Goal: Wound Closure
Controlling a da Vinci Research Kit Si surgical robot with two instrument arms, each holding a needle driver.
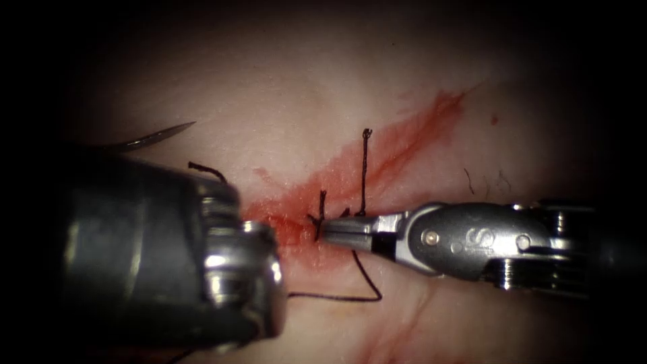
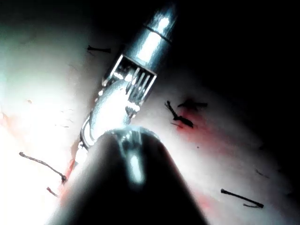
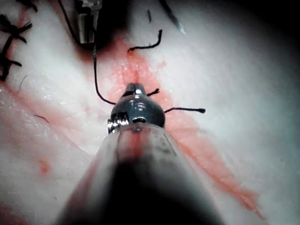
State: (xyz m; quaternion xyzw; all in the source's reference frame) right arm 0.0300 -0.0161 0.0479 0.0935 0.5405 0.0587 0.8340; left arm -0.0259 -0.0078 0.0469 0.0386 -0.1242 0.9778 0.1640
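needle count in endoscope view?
1. The needle is over the tissue left of the cut, tip free, rear hidden behind the left tool. Right tool's shut jaws sit at the thread.

One mark's showing: a raised "S" sitting on the right tool (image 1: 325, 232), on its metal wrist housing just behind the jaws, btwn two round pins. Nothing else is reading as text or nos.

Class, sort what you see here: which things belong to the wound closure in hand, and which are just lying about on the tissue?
In the job:
- right tool, tip at the knot
- left tool, jaws hidden
- thread
- needle, lying free left of the cut
- tissue and its cut

Lying about:
- cut ends of thread
- red fluid
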